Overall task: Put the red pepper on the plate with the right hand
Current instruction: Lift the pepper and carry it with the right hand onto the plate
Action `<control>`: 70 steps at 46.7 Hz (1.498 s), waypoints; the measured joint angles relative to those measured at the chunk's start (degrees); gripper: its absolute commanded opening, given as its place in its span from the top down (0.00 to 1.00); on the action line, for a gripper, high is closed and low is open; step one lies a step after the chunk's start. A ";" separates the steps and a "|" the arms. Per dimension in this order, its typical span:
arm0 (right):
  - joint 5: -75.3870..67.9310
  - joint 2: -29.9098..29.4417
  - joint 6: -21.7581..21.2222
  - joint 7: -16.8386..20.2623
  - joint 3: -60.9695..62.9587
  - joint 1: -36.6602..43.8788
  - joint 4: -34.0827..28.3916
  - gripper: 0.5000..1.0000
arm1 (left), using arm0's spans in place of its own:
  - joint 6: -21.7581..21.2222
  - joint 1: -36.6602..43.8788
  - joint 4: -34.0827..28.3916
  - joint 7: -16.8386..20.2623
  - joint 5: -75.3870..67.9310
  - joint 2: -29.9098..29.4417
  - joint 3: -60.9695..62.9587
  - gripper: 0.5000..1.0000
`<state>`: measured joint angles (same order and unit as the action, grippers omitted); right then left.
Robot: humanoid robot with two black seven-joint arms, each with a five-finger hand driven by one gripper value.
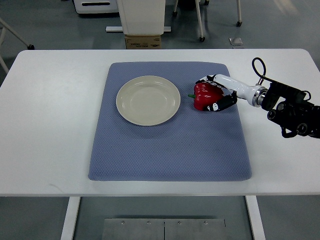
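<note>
I can't see the right side of the red pepper (pixel 203 96), because my right hand (pixel 218 93) wraps around it there. My arm is cut off by the right edge. The bench (pixel 50 125) runs off both sides, and its legs run off the bottom. Behind it, a white stand (pixel 140 16) and some chair legs (pixel 200 20), maybe, are cut off by the top.
</note>
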<state>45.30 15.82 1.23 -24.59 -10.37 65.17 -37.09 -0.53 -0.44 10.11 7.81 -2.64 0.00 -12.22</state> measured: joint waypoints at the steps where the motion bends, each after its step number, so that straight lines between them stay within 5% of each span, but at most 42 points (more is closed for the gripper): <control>1: -0.02 0.00 0.00 0.03 0.01 0.18 0.00 1.00 | 0.00 0.00 0.00 0.00 0.00 0.00 0.00 0.00; 22: -0.52 -1.20 -0.05 2.12 0.39 4.72 0.00 1.00 | 0.00 0.00 0.00 0.01 0.00 0.00 0.00 0.00; 55: -0.74 -15.61 -0.13 7.23 0.74 10.24 0.18 1.00 | 0.00 -0.01 0.00 0.02 0.00 0.00 0.00 0.00; 70: -0.74 -15.82 -0.08 7.59 0.87 10.14 0.15 1.00 | 0.00 0.00 0.00 0.02 0.00 0.00 0.00 0.00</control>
<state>44.56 0.00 1.15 -17.00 -9.50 75.31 -36.94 -0.53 -0.44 10.11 7.83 -2.64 0.00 -12.22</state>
